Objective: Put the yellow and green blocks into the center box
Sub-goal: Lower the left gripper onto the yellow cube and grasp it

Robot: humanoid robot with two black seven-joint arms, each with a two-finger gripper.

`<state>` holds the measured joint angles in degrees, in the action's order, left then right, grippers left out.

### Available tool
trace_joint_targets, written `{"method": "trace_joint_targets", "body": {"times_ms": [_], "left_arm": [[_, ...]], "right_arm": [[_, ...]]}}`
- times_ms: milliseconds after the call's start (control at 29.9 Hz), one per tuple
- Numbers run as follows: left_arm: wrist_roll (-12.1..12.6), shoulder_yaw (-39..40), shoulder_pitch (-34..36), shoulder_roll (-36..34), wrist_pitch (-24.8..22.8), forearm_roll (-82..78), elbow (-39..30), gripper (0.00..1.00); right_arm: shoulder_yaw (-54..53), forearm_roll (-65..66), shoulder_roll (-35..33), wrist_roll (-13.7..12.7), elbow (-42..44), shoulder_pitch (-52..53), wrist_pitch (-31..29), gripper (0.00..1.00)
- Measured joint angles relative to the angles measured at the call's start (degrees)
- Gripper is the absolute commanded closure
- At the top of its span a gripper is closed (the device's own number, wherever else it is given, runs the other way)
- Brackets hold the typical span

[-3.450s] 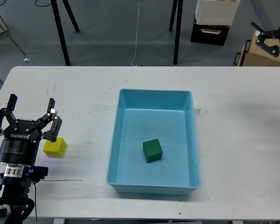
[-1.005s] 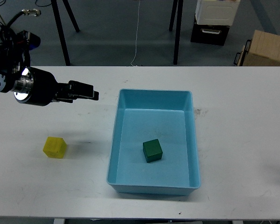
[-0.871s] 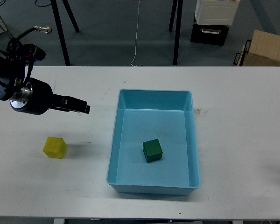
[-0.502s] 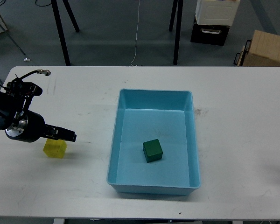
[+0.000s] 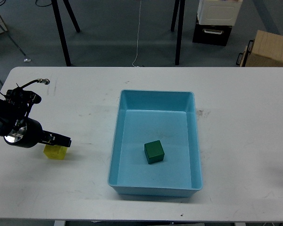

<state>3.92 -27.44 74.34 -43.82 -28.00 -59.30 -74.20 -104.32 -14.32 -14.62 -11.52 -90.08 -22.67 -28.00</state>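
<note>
The green block [image 5: 154, 152] sits inside the light blue tray [image 5: 114, 155], near the middle of its floor, and nothing is touching it. The tray rests on the white tabletop [image 5: 245, 117].

The yellow block [image 5: 55, 152] is out on the tabletop, well to the left of the tray. The left pincer [image 5: 60, 140] is right on top of the yellow block and hides its upper part. The pincer looks dark and is seen from the side, so I cannot tell if its fingers are spread or pressed together, but they do not pinch the block. The black left arm [image 5: 14, 126] comes in from the left edge. The right pincer is not in the picture.
</note>
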Motion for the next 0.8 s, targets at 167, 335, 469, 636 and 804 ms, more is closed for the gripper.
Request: {"method": "trace_joint_targets", "body": {"times_ms": [167, 335, 469, 636, 804], "left_arm": [[-0.13, 1.64, -2.22, 0.39, 0.0, -1.35, 0.63, 0.03], [-0.19, 2.67, -3.15, 0.91, 0.0, -1.66, 0.72, 0.32], [-0.05, 2.73, -3.22, 1.07, 0.0, -2.37, 0.73, 0.65], [0.51, 2.69, -3.42, 1.47, 0.0, -5.38, 0.7, 0.93], [0.63, 2.66, -3.86, 1.29, 0.04, -6.86, 0.41, 1.0]], "right_arm": [[0.0, 0.11, -0.04, 0.0, -0.01, -0.08, 0.0, 0.0], [0.17, 0.24, -0.05, -0.08, -0.01, -0.23, 0.0, 0.0], [0.64, 0.29, -0.06, -0.09, -0.01, -0.26, 0.0, 0.0], [0.78, 0.34, -0.05, -0.09, 0.04, -0.26, 0.0, 0.0], [0.83, 0.42, -0.06, -0.09, 0.22, -0.27, 0.0, 0.0]]}}
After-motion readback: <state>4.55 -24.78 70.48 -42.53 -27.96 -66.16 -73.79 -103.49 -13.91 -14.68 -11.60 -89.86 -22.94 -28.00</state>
